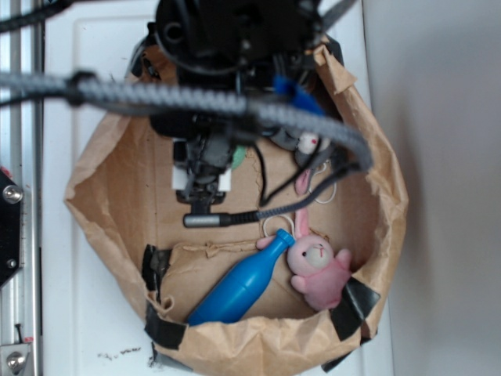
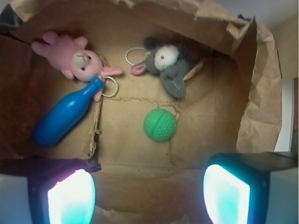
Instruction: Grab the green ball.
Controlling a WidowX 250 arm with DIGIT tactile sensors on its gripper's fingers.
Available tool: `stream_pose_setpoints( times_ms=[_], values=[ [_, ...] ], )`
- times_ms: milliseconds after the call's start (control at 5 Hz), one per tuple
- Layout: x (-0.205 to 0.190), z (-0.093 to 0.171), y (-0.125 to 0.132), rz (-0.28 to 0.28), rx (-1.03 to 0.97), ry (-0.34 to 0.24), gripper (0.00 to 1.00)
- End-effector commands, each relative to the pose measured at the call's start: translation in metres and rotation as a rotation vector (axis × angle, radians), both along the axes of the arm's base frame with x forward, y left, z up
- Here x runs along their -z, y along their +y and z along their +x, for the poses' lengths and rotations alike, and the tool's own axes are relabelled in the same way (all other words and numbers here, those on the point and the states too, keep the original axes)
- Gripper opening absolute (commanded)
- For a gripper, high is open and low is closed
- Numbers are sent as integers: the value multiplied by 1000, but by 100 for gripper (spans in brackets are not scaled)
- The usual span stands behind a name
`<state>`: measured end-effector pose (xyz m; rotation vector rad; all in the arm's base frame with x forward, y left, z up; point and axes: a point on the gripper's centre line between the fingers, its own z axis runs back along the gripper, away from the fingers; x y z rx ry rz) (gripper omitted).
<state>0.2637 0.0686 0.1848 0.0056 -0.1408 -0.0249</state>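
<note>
The small mint-green rubbery ball with grooved seams (image 2: 160,124) lies on the floor of the crumpled brown paper bag (image 2: 261,93), just below the grey-and-white plush bunny (image 2: 169,65). Left of that bunny sits a pink plush bunny (image 2: 77,59), touching the neck of a glossy blue plastic bottle (image 2: 65,117). The gripper (image 2: 148,193) hangs above the ball, fingers (image 2: 71,196) spread wide apart, holding nothing.

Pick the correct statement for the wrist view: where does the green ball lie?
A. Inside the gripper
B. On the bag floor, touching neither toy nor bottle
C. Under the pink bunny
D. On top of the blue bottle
B: the green ball sits alone on the brown paper bag floor, apart from the open gripper.
</note>
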Motion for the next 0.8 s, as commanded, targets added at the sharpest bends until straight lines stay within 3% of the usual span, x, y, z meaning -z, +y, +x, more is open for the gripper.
stream_pose_setpoints(
  times_ms=[0, 400, 600],
  values=[
    [-24, 7, 5, 24, -7, -75, 100],
    [-24, 7, 5, 24, -7, -75, 100],
    [4, 3, 1, 8, 14, -163, 100]
  ],
)
